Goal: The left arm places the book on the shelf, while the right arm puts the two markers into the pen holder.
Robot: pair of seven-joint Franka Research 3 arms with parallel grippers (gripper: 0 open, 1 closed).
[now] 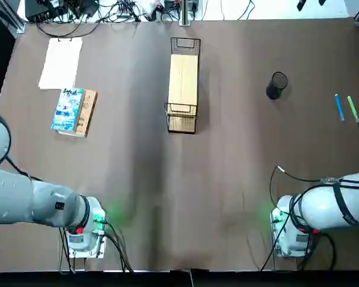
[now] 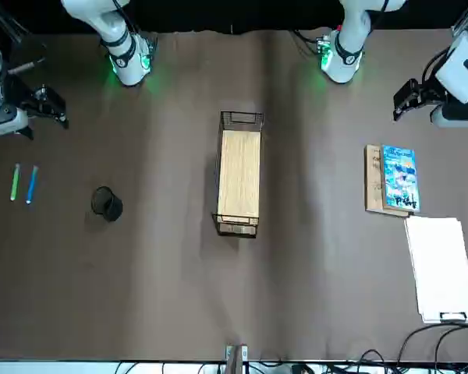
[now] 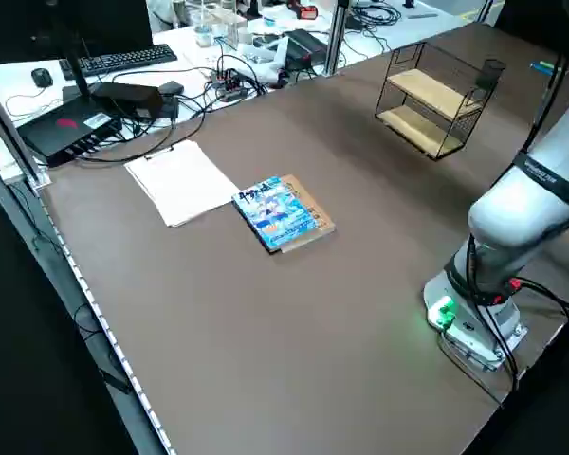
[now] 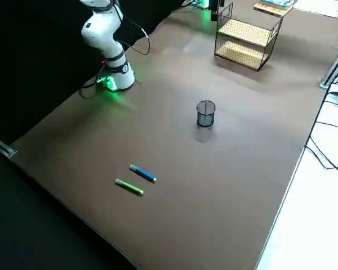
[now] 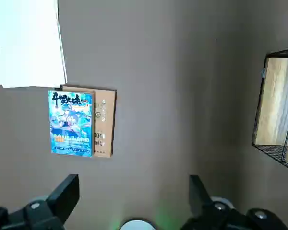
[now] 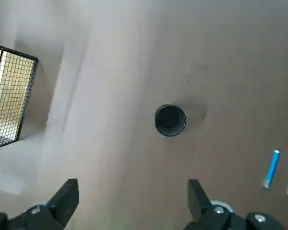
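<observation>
Left hand (image 5: 134, 179) near the lens in its wrist view, fingers spread wide, grasp vacant; left arm (image 1: 30, 197) bent outward, the hand raised over the tabletop (image 1: 227, 227) at the robot's left; right arm (image 1: 347, 200) reaches outward likewise, right hand (image 6: 133, 183) above the tabletop at the robot's right, fingers also wide; both bases glow green. Both hands fall outside the top view; the right arm is cut off at its edge; the shelf's lower board is mostly covered there, though the left side view shows it. Shelf (image 1: 183, 78): black wire mesh, light wooden boards, standing mid-tabletop; white paper (image 1: 61, 63) to its left; kraft-cover book (image 5: 104, 124) partly covered by the book (image 5: 71, 123), which lies flat, blue-white illustrated cover up, dark title characters; pen holder (image 4: 205, 113), black mesh, upright, right of the shelf; farther right, blue marker (image 4: 142, 172) and green marker (image 4: 129, 187) lie side by side, apart.
</observation>
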